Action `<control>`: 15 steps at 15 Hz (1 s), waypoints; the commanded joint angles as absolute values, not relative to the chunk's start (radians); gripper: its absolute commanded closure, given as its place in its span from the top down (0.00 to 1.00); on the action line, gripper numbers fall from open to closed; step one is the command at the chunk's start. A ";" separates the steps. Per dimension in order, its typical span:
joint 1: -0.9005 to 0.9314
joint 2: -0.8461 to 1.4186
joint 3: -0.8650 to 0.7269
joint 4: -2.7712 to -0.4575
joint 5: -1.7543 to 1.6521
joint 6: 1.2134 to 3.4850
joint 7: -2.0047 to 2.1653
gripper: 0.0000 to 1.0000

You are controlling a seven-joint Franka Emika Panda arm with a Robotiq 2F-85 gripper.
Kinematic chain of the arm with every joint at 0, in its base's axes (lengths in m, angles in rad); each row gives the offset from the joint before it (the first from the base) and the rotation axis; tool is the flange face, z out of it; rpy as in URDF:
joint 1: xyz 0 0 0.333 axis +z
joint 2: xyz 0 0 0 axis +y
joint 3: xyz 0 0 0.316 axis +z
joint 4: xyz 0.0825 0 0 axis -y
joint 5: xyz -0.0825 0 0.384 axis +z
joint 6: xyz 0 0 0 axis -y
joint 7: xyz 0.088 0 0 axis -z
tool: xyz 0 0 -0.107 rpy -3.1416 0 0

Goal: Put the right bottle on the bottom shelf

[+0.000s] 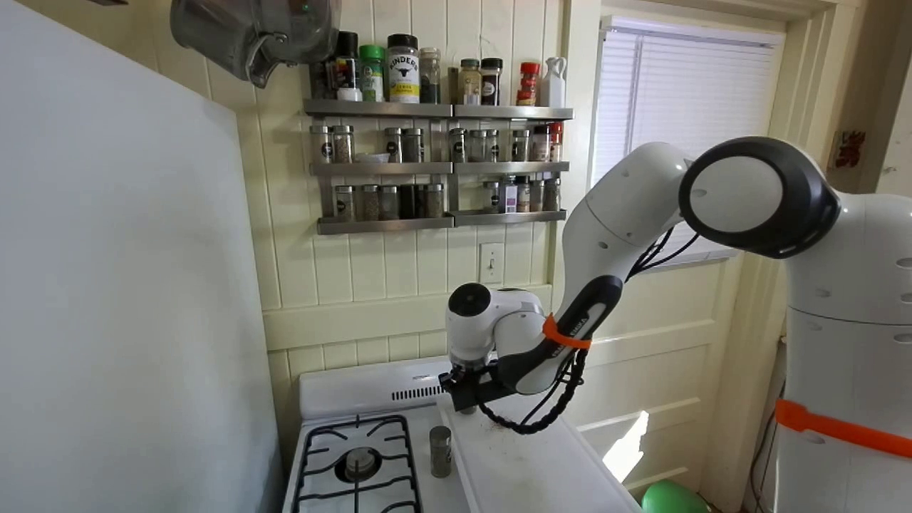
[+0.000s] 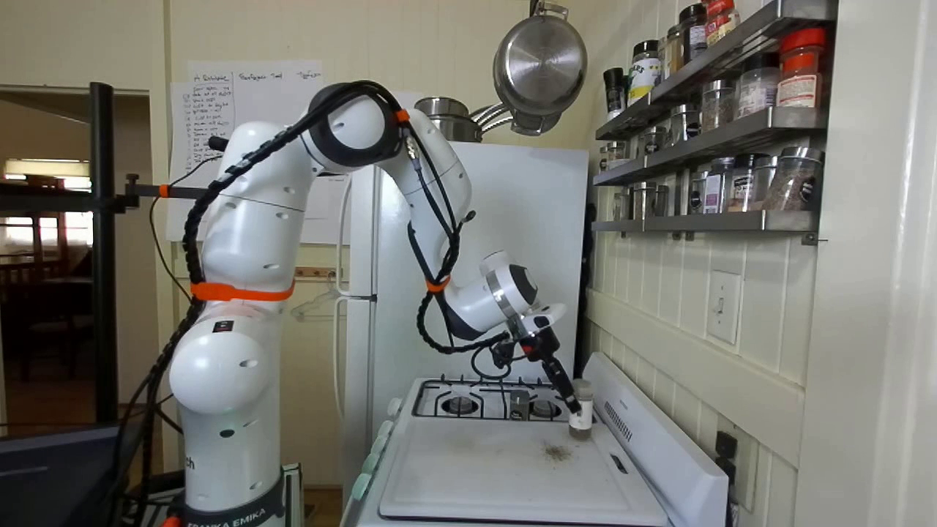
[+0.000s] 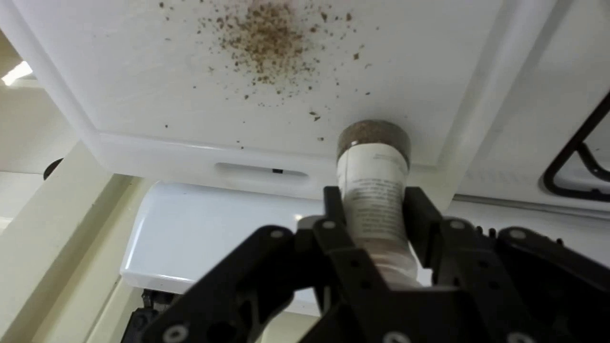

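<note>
The bottle (image 2: 581, 421) has a see-through, glossy body, glass or plastic unclear, and a smooth paper label (image 3: 374, 176). The gripper (image 3: 373, 197) is matt, with shinier metal screws (image 3: 518, 234). The bottom shelf (image 2: 717, 222) is metal with a dull sheen, the pan (image 2: 542, 66) polished metal. The stove cover (image 2: 468, 476) is smooth and glossy; the flakes (image 3: 269, 40) are dry-looking and rough. The arm (image 1: 630, 196) is smooth with a slight gloss, and the sheet (image 2: 271, 95) is matt paper.
</note>
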State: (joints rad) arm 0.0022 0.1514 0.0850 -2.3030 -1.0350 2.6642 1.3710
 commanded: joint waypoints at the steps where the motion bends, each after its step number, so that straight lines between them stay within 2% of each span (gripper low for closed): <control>1: 0.018 0.193 0.091 -2.275 -1.052 2.668 1.421 0.12; 2: 0.021 0.197 0.092 -2.271 -1.053 2.667 1.424 0.12; 4: 0.027 0.203 0.093 -2.262 -1.054 2.664 1.429 0.62; 6: 0.030 0.210 0.096 -2.255 -1.056 2.662 1.427 0.65; 10: 0.035 0.209 0.100 -2.259 -1.051 2.657 1.421 0.96; 11: 0.037 0.208 0.100 -2.262 -1.050 2.654 1.421 0.99; 15: 0.043 0.212 0.097 -2.268 -1.050 2.621 1.417 1.00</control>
